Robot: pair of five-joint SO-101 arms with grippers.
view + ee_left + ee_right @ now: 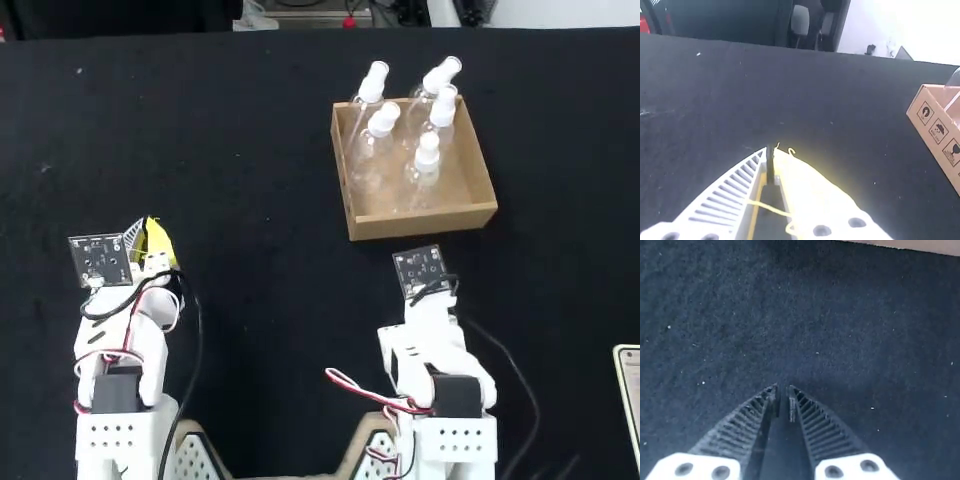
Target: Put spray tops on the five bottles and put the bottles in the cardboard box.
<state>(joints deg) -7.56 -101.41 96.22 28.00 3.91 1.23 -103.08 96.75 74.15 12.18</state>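
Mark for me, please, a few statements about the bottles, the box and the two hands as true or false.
1. Five bottles are in the box. True.
2. One bottle lacks a spray top. False: all five carry white tops.
3. The left hand holds a bottle. False: it is shut and empty above the table.
4. The right hand is shut with nothing in it. True.

cut off by the edge in the left wrist view: brown cardboard box. clipped in the high view, unidentifiable: pale flat rectangular object.
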